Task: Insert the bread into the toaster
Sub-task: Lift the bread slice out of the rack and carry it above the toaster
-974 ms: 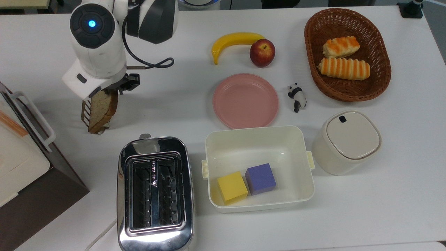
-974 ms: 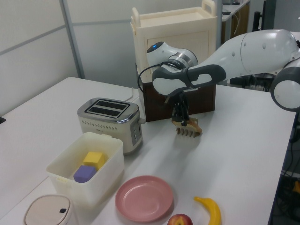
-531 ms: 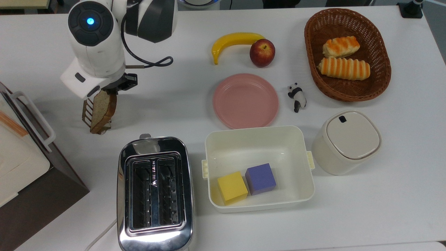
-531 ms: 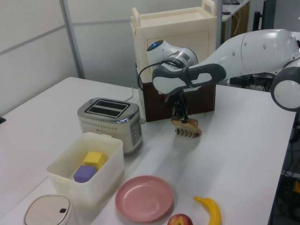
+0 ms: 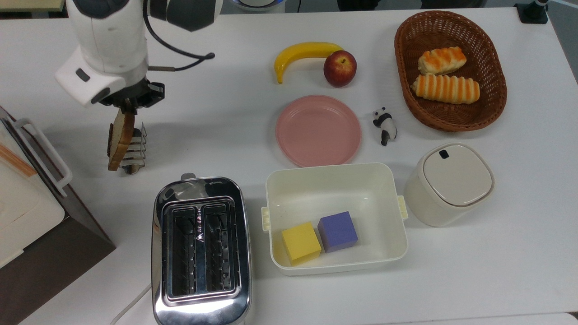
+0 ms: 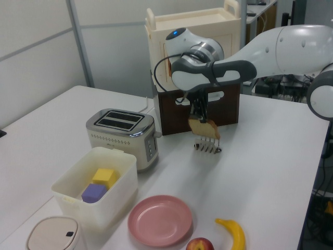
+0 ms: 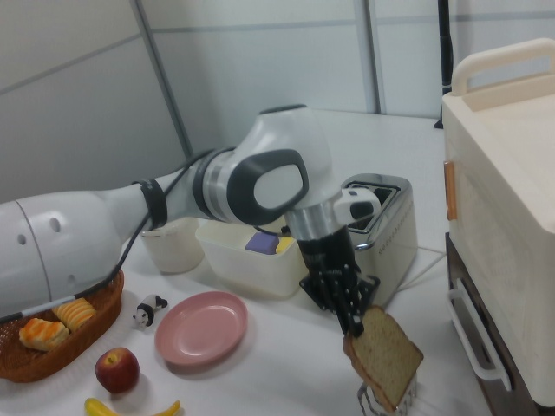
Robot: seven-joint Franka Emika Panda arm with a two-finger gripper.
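The bread point(image 5: 118, 140) point(image 6: 204, 128) point(image 7: 384, 355) is a speckled tan slice with a brown crust, hanging upright and edge-on in the top view. My gripper point(image 5: 128, 106) point(image 6: 200, 115) point(image 7: 354, 325) is shut on its top edge and holds it just above a small wire toast rack point(image 5: 135, 149) point(image 6: 208, 148). The toaster point(image 5: 201, 250) point(image 6: 122, 133) point(image 7: 381, 225) is shiny chrome with two dark slots that have nothing in them. It stands near the table's front edge in the top view, below and to the right of the bread.
A cream and brown cabinet point(image 5: 27, 216) stands at the top view's left edge. To the toaster's right are a white bin point(image 5: 336, 180) with two cubes, a pink plate point(image 5: 318, 131), a lidded canister point(image 5: 451, 183), a basket point(image 5: 451, 117) of rolls, a banana point(image 5: 302, 53), an apple point(image 5: 339, 67) and a panda figure point(image 5: 385, 125).
The gripper has risen and shifted toward the top view's left, lifting the bread out of the wire rack. The slice now hangs more upright.
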